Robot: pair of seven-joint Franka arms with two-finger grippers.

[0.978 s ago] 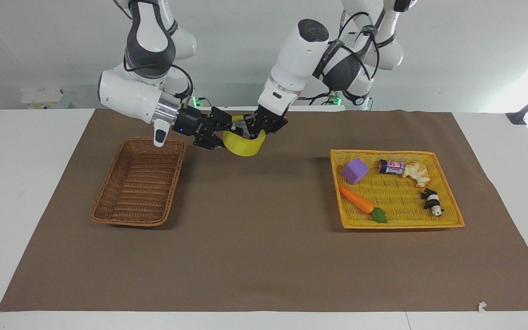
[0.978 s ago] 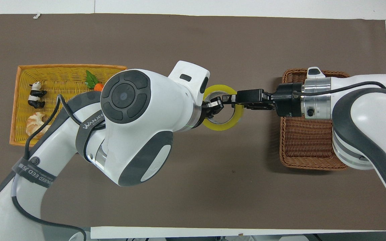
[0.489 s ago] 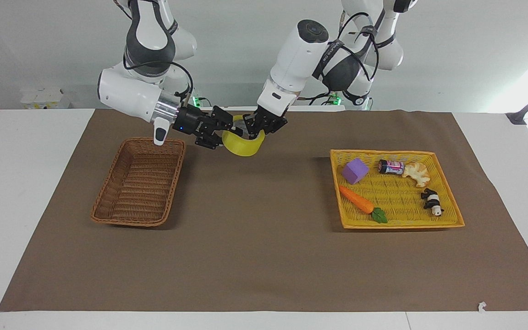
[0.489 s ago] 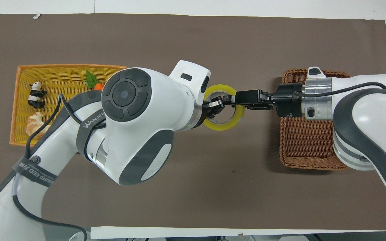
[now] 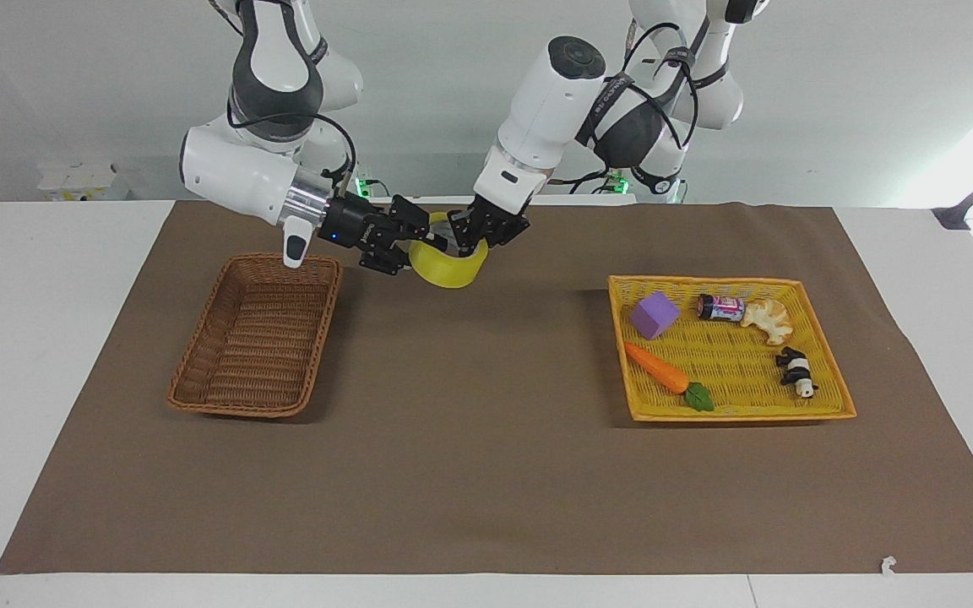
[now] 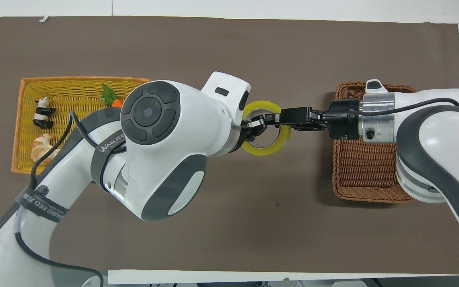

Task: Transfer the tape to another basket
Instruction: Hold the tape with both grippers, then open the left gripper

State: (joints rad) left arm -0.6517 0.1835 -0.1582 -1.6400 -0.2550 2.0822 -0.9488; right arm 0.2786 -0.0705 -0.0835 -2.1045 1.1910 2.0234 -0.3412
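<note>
Watching the right gripper (image 5: pixel 421 241) clamp onto the tape (image 5: pixel 450 267) that my left gripper (image 5: pixel 471 238) still pinches, I judge the handover toward the basket (image 5: pixel 257 336) underway.

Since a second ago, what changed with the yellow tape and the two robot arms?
The right pincer squeezed shut on the tape, and its arm stayed in place. The left pincer still grips the tape's rim, up in the air over the mat. The brown basket and the yellow tray stayed put.
</note>
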